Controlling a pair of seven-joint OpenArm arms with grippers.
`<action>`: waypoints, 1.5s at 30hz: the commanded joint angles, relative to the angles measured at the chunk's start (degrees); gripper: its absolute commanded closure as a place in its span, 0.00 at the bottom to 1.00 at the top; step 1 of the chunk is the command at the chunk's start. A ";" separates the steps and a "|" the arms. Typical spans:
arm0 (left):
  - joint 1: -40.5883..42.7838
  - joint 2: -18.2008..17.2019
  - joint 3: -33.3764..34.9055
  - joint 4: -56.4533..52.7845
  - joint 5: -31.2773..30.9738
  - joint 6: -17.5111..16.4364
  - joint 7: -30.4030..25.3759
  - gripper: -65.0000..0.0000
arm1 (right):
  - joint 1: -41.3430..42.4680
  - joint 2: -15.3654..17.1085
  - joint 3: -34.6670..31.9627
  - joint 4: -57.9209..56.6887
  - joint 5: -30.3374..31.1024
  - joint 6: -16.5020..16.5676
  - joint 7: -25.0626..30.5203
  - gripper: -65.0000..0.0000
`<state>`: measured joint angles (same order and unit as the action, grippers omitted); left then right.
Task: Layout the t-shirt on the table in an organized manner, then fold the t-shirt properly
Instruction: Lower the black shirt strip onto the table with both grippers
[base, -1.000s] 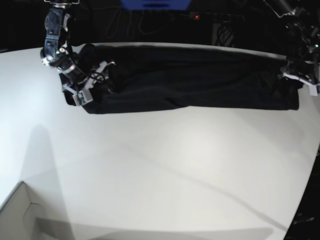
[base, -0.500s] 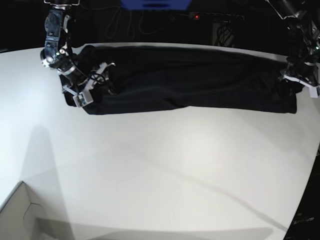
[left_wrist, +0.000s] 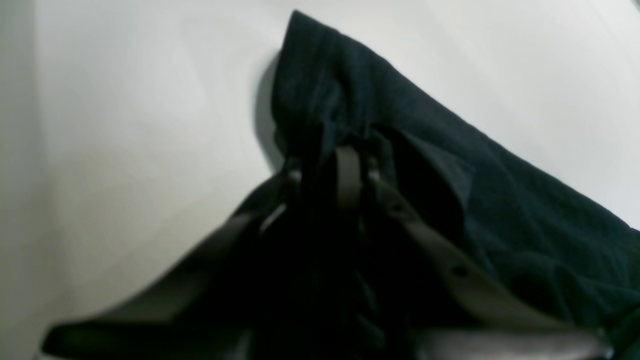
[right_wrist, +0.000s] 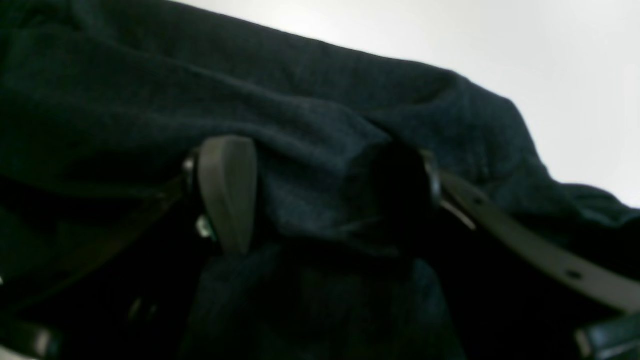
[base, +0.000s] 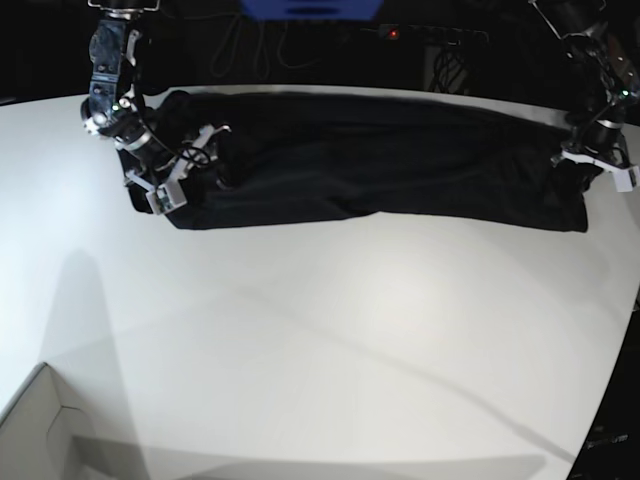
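Observation:
The black t-shirt (base: 380, 160) lies stretched in a long band across the far part of the white table (base: 320, 330). My left gripper (base: 580, 170) is at the shirt's right end. In the left wrist view it (left_wrist: 330, 170) is shut on a bunched fold of the t-shirt (left_wrist: 500, 200), held just above the table (left_wrist: 125, 100). My right gripper (base: 170, 190) is at the shirt's left end. In the right wrist view it (right_wrist: 315, 200) has a thick fold of the t-shirt (right_wrist: 300, 100) pinched between its fingers (right_wrist: 227, 195).
A pale box corner (base: 40, 420) stands at the front left. Behind the table's far edge are dark cables, a red light (base: 393, 33) and a blue object (base: 310, 8). The table's curved edge falls away at the right (base: 615, 380).
My left gripper has drawn the shirt's right end a little to the left and toward the front. My right gripper and the left end have hardly moved.

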<state>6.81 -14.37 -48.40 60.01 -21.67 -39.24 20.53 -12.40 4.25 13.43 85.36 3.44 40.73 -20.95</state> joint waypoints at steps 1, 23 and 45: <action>0.09 -0.27 -0.87 -0.36 4.13 1.13 4.92 1.00 | -0.30 0.28 0.06 -0.13 -2.52 -0.73 -3.62 0.36; -2.19 5.71 -4.30 29.35 4.48 1.66 12.56 1.00 | -6.54 -2.19 -1.08 23.78 -2.52 -0.73 -3.71 0.36; 11.96 17.93 18.20 51.33 4.57 1.75 15.20 1.00 | -7.16 -2.10 9.12 23.87 -2.34 -0.73 -3.62 0.36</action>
<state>19.05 3.84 -30.02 110.26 -16.01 -37.50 37.52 -19.75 1.78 22.46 108.12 0.03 40.03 -25.91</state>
